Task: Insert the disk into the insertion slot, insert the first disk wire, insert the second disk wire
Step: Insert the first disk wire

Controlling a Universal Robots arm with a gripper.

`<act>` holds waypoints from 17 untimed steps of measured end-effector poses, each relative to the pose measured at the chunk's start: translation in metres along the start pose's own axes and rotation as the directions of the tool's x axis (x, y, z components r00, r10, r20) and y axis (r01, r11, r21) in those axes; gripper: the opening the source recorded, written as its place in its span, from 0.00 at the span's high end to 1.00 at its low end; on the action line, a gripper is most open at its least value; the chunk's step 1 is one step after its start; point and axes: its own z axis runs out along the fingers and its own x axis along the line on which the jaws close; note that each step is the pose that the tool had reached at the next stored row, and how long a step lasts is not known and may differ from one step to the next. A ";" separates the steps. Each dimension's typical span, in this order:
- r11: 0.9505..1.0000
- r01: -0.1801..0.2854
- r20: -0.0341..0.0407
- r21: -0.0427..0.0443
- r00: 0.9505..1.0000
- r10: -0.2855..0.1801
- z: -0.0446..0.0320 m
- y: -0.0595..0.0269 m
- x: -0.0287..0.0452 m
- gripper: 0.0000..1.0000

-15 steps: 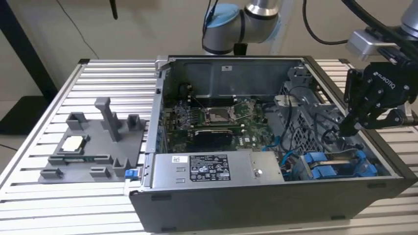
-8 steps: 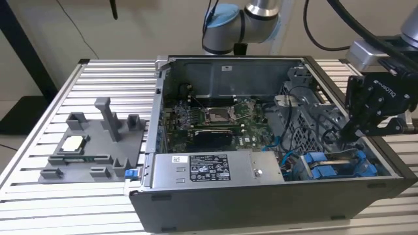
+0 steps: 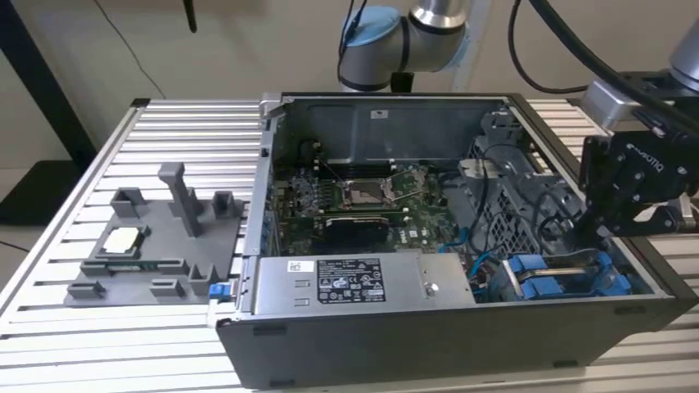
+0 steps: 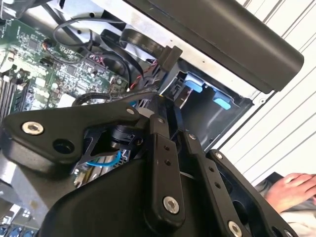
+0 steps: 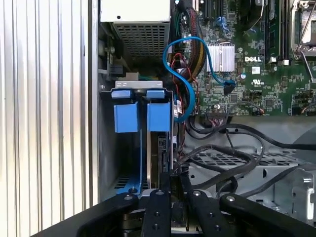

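The gripper (image 3: pixel 595 229) hangs over the open computer case (image 3: pixel 327 344) on the desk (image 3: pixel 65 344). It is at the edge of the insertion slot (image 3: pixel 557 278), the dark bay with blue fittings in the lower part of the exterior view's right. In the first wrist view its fingers (image 5: pixel 159 202) are clenched close together at the bay's mouth. Whether the disk sits between them or already in the bay, I cannot tell. In my judgement the step calls for a tool square to the bay's long walls, centred between the blue fittings (image 5: pixel 126 116). It should also stay clear of the blue cable (image 5: pixel 185 84) and black wires (image 5: pixel 232 158) just beside the bay.
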 end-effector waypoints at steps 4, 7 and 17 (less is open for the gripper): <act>1.000 0.002 -0.002 0.004 1.000 -0.002 0.0044 -0.0004 0.0013 0.81; 1.000 0.004 -0.002 0.005 1.000 -0.004 0.0068 -0.0005 0.0017 0.81; 1.000 0.005 -0.002 0.012 1.000 -0.005 0.0100 0.0018 0.0049 0.81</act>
